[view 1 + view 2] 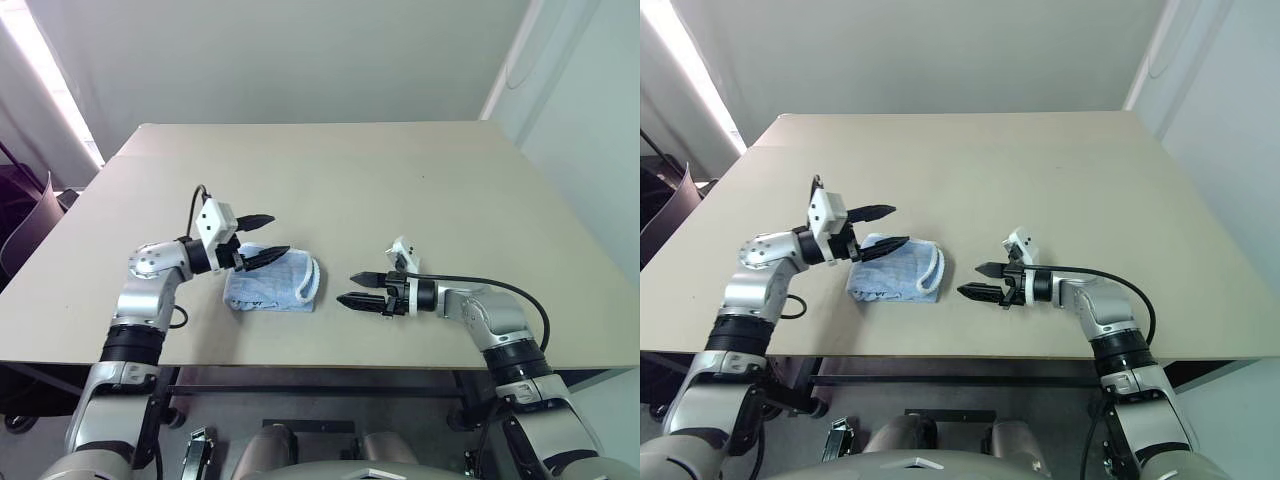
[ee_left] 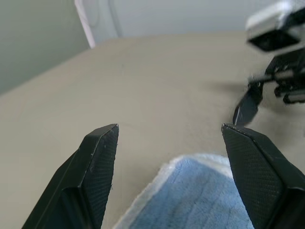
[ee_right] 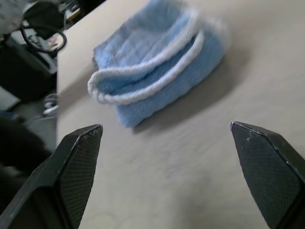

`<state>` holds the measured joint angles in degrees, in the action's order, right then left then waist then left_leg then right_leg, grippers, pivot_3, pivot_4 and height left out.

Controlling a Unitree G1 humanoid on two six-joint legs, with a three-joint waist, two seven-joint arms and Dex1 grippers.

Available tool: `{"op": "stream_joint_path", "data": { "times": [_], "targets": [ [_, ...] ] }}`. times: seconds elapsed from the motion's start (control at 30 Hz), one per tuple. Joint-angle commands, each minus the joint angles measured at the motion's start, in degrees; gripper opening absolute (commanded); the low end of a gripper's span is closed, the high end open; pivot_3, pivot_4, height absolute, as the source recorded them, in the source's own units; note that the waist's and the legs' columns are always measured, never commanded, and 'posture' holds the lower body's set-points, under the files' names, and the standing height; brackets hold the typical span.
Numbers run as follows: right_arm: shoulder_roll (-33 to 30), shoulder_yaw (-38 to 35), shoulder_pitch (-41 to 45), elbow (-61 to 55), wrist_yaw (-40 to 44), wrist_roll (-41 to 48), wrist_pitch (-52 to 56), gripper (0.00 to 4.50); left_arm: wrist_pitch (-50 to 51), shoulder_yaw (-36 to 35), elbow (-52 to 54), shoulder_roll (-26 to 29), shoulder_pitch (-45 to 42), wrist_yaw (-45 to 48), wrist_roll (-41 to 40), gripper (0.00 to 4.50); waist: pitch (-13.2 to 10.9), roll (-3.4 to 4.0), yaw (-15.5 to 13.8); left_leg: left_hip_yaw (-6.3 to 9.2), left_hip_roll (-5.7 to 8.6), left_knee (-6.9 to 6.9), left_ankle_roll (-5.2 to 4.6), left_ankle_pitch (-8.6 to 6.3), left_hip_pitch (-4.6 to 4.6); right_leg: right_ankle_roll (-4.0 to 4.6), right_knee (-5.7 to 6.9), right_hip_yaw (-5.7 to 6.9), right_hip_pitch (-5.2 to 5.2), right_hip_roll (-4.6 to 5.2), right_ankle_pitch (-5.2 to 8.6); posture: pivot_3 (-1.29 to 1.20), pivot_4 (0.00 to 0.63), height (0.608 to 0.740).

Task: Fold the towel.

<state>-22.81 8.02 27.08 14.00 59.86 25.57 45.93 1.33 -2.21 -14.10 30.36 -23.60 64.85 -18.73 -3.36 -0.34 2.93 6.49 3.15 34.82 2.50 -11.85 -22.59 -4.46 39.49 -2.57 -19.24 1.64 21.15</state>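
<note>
The towel [image 1: 275,282] is a small light-blue cloth with white edging, lying folded into a compact bundle on the table near the front edge; it also shows as the towel [image 3: 157,62] in the right wrist view. My left gripper [image 1: 266,237] hovers open just above the towel's left end, nothing between its fingers. My right gripper [image 1: 358,288] stands open to the right of the towel, pointing at its white-edged side, a short gap away and holding nothing. In the left wrist view the towel [image 2: 190,200] lies below the open fingers [image 2: 100,157].
The beige table [image 1: 400,180] stretches far behind and to both sides of the towel. Its front edge [image 1: 330,362] runs just below the towel. A dark chair [image 1: 30,215] stands off the table's left side.
</note>
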Motion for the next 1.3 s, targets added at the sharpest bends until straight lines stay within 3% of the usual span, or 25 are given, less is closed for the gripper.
{"op": "stream_joint_path", "data": {
  "times": [0.03, 0.27, 0.57, 1.03, 1.3],
  "targets": [
    [2.5, -0.7, 4.3, 1.3, -0.3, 4.1, 9.0, 4.5, 5.2, -3.1, 9.3, 4.0, 6.9, 0.1, -3.4, 3.63, 0.0, 0.0, 0.1, 0.0, 0.0, -0.02, 0.0, 0.0, 0.0, 0.01, 0.0, -0.01, -0.02, 0.01, 0.0, 0.0, 0.0, 0.74],
    [6.9, -2.1, 9.4, 7.9, -1.3, 7.1, 18.1, 4.5, 10.4, -8.3, 19.6, 8.5, 19.2, -4.2, -5.6, 3.63, 0.0, 0.05, -0.8, 0.02, 0.0, 0.06, 0.02, -0.01, 0.0, 0.06, -0.06, 0.01, 0.04, 0.03, 0.01, 0.0, 0.0, 0.74],
    [14.0, -4.7, 14.3, 19.1, -12.2, 3.7, 18.4, 4.5, 11.3, -13.8, 27.7, 8.3, 33.1, -8.7, -6.8, 3.63, 0.0, 0.11, 0.0, -0.06, -0.06, -0.23, 0.02, -0.02, 0.17, 0.27, -0.11, -0.08, -0.06, 0.0, 0.02, 0.0, 0.0, 0.74],
    [19.9, -7.1, 20.4, 25.1, -16.1, 4.0, 21.7, 4.5, 11.1, -12.7, 25.9, 6.1, 33.0, -12.7, -6.1, 3.63, 0.0, 0.12, 0.5, -0.01, -0.06, -0.29, 0.04, -0.01, 0.23, 0.55, -0.14, -0.1, -0.23, -0.04, -0.05, 0.0, 0.0, 0.74],
    [21.4, -8.2, 21.3, 24.6, -17.1, 3.1, 17.8, 1.73, 10.6, -12.4, 23.0, 6.4, 30.7, -12.6, -5.5, 3.69, 0.0, 0.12, 1.1, -0.01, -0.06, -0.75, 0.07, 0.01, 0.15, 0.38, -0.15, -0.11, -0.49, -0.03, -0.14, 0.0, 0.0, 0.74]
  ]
}}
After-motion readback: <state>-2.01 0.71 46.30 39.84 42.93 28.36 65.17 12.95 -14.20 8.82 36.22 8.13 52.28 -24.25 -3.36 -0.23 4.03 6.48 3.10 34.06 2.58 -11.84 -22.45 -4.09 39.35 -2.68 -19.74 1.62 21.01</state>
